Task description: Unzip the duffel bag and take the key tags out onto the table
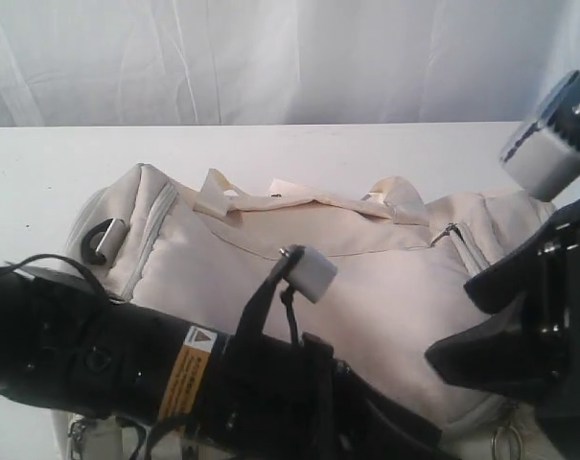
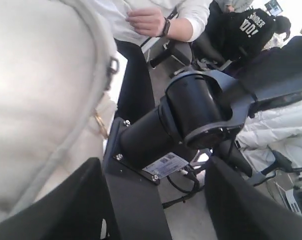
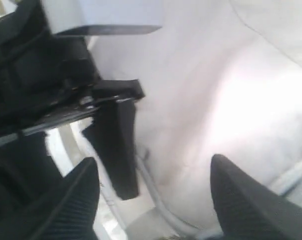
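Both released, my left gripper (image 2: 153, 197) with duffel bag (image 2: 36, 90) at frame left beside one finger, my right gripper (image 3: 153, 197) framing bag fabric

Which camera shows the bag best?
The exterior view: it shows the bag lying on the table, with handles and a D-ring, though the arms cover its near side. The left wrist view catches only a blurred edge of it; the right wrist view, only close-up fabric.

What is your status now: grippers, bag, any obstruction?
Left gripper open, empty. Right gripper open, by the duffel bag. Key tags not visible. Left arm crosses bag's near side.
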Action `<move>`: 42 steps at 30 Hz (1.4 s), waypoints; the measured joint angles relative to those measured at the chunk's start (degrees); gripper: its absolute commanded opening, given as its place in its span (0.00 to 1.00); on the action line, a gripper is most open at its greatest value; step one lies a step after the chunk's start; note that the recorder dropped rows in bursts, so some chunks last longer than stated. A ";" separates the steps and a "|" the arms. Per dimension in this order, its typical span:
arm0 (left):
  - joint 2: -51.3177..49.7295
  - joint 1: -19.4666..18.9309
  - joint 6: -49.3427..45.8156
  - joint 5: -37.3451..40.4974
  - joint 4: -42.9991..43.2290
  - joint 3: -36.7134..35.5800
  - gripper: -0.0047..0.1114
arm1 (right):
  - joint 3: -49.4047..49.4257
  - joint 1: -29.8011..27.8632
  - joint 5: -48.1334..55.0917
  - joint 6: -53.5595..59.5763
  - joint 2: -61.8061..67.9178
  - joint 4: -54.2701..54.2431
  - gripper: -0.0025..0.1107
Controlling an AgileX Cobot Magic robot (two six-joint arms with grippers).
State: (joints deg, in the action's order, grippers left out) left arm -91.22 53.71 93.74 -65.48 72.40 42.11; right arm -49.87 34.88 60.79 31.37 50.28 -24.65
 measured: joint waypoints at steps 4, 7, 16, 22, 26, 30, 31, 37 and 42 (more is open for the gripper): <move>0.00 4.13 -1.31 3.03 -1.43 0.00 0.58 | -1.49 0.00 1.77 -8.82 -1.00 16.98 0.55; 0.00 8.31 -4.61 8.93 -5.68 0.00 0.55 | -1.49 0.00 2.95 -17.92 -1.66 29.90 0.55; 0.00 14.60 -22.90 22.40 -23.57 1.06 0.53 | -1.58 0.00 1.98 -24.95 -1.93 40.09 0.55; 0.00 14.60 -28.71 22.76 -29.21 1.06 0.53 | -1.58 0.00 0.99 -25.89 -1.93 40.43 0.55; 0.00 14.60 -28.93 20.37 -29.68 1.06 0.52 | -1.58 0.00 -0.01 -26.24 -1.93 40.43 0.55; 0.00 14.60 -28.93 20.34 -30.42 1.06 0.52 | -1.58 0.00 -0.12 -26.24 -1.93 40.54 0.55; 0.00 14.60 -28.93 20.92 -30.54 1.06 0.52 | -1.58 0.00 -0.12 -26.39 -1.93 40.54 0.55; 0.00 14.60 -28.95 21.59 -31.71 1.06 0.52 | -1.58 0.00 -0.12 -26.75 -1.93 40.54 0.55; -0.73 14.60 -29.18 19.24 -33.71 1.20 0.52 | -1.58 0.00 -0.23 -26.83 -1.93 40.54 0.55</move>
State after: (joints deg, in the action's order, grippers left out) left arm -91.95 68.31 64.56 -46.24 38.70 43.31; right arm -51.45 34.88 60.56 4.54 48.36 15.89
